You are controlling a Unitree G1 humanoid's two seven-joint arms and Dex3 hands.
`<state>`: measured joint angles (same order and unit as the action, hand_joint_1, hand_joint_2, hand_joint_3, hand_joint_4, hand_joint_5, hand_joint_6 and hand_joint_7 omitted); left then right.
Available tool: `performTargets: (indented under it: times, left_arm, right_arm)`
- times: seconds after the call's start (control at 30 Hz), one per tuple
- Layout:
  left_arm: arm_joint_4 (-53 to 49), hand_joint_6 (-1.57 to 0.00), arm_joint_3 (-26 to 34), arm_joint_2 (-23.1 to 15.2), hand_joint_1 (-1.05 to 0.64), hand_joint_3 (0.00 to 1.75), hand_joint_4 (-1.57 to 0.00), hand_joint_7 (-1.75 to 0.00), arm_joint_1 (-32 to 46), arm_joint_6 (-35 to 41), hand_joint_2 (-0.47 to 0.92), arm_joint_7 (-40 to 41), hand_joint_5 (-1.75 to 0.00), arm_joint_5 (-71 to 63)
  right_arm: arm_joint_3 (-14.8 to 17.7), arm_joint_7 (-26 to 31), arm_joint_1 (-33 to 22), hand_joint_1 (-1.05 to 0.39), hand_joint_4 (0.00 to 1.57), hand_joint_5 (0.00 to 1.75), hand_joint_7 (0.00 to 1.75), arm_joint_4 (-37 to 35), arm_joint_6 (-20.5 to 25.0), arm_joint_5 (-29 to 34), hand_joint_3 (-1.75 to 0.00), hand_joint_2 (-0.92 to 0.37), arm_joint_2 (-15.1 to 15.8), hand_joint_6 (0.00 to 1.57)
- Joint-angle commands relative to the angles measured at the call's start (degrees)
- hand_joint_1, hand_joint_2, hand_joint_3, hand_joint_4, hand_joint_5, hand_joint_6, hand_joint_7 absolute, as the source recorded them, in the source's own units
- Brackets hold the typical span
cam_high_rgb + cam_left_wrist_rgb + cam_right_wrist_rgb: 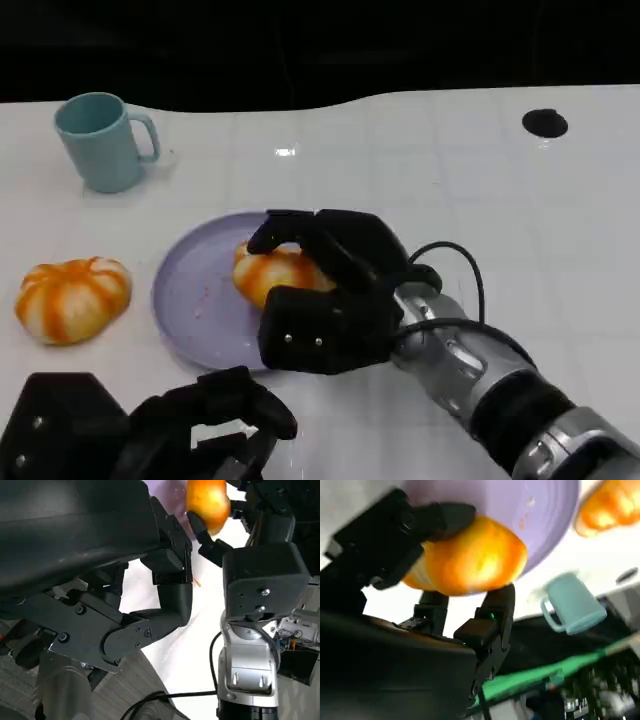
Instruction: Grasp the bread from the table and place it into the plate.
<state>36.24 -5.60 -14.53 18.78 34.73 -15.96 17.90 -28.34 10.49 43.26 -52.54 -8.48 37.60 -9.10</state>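
Bread point(268, 273), orange with pale stripes, sits over the right part of the plate point(190, 290), gripped by the right hand point(325, 290): fingers curl over its top and far side, the thumb part presses from the near side. Whether the bread touches the plate surface I cannot tell. In the right wrist view the fingers point(490, 615) wrap the bread point(470, 560) against the lavender plate point(545, 510).

Left hand point(190, 430) is raised above the near edge of the white tabletop point(450, 180), holding nothing, fingers loosely curled yet apart.

Second bread point(72, 298) rests on the tabletop, left of the plate and apart from it. Teal mug point(100, 140) stands upright behind, at the far left. Small black spot point(544, 123) marks the far right.
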Motion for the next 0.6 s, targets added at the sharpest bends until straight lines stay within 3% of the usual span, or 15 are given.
performTargets:
  times: [0.03, 0.27, 0.6]
  left_arm:
    - [0.8, -0.62, -0.1, -0.5, -0.33, 0.84, -0.67, -1.46, 0.0, 0.4, 0.75, 0.6, -1.75, -0.5]
    - [1.0, -0.63, -0.2, -0.5, -0.34, 0.84, -0.69, -1.47, -0.1, 0.7, 0.75, 0.9, -1.75, -0.5]
    - [0.3, -0.62, -0.3, -0.6, -0.33, 0.86, -0.69, -1.46, -0.9, 0.9, 0.73, 0.8, -1.75, -0.6]
  right_arm:
    - [-1.8, -6.7, 1.3, -0.49, 0.23, 0.25, 0.02, 2.9, 2.9, 0.3, -0.22, -0.92, 1.6, 0.43]
    - [-3.2, -17.9, -0.8, -0.66, 0.04, 0.17, 0.0, 12.1, 8.3, -0.3, -0.29, -0.92, 3.6, 0.23]
    - [-2.3, -27.2, -9.0, -0.67, 0.1, 0.22, 0.02, 32.9, 13.6, -2.4, -0.31, -0.92, 8.7, 0.25]
